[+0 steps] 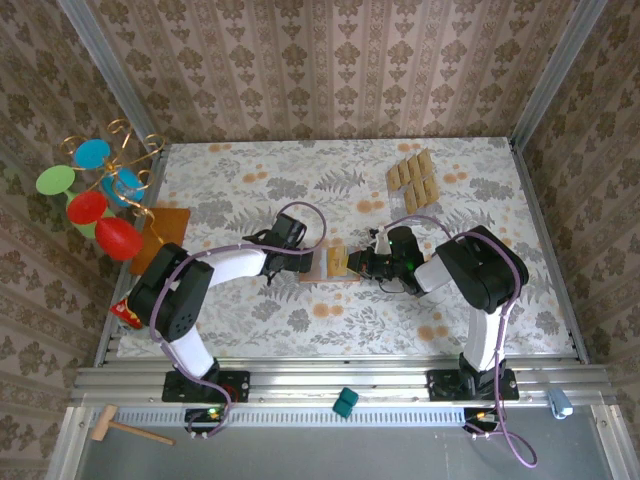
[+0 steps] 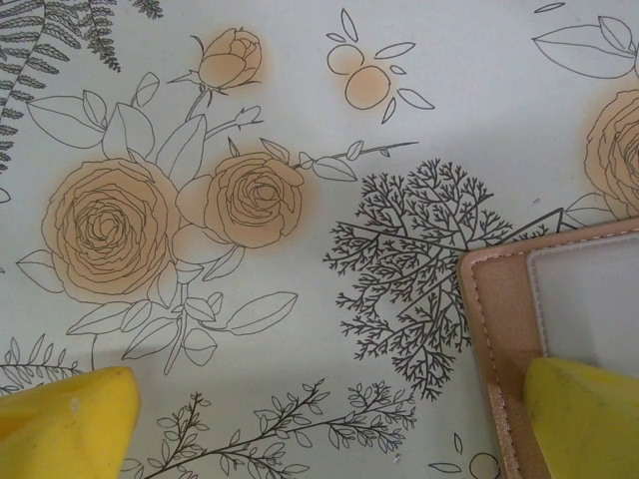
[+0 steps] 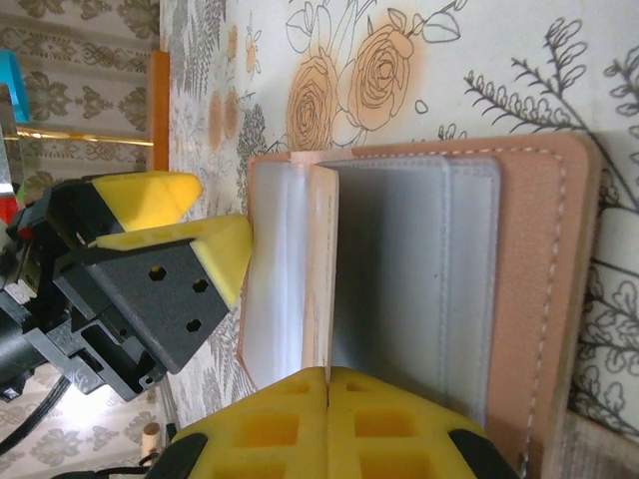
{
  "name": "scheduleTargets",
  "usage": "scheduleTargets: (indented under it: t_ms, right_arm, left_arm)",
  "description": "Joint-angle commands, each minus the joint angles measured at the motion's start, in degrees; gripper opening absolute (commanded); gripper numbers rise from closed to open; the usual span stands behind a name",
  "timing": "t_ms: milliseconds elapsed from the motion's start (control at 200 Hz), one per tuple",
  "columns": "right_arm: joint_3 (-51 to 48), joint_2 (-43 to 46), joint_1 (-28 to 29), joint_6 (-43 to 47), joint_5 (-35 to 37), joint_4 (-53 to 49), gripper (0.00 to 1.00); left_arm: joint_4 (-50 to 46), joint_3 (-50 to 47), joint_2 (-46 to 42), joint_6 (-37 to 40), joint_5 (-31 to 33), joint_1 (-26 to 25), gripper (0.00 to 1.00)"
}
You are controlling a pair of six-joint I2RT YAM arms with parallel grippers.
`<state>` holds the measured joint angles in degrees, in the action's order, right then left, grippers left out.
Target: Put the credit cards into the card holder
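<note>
Thin card (image 3: 319,269), stitched card holder (image 3: 534,299), perhaps leather

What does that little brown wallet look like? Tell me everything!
The small salmon-brown leather-like card holder lies open on the flowery tablecloth. Pale stitching edges it; one half has grey pockets, the other a cloudy window. A thin tan strip stands at the fold. One yellow finger of the open left gripper rests on the window half; the right gripper has its jaws shut at the fold.
</note>
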<state>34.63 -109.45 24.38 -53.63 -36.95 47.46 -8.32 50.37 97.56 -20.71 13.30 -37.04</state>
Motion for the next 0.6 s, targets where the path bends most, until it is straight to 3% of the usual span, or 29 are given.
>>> scheduleTargets:
  t_ms: [0, 595]
  right_arm:
    - [-0.15, 0.55, 0.49, 3.48, 1.91, -7.65, 0.00]
    - [0.86, -2.00, 1.46, 0.73, 1.61, -4.04, 0.00]
  left_arm:
    - [-0.92, -0.78, 0.57, 0.65, -0.20, 0.29, 1.00]
    - [-0.78, -0.80, 0.83, 0.42, -0.51, 0.21, 1.00]
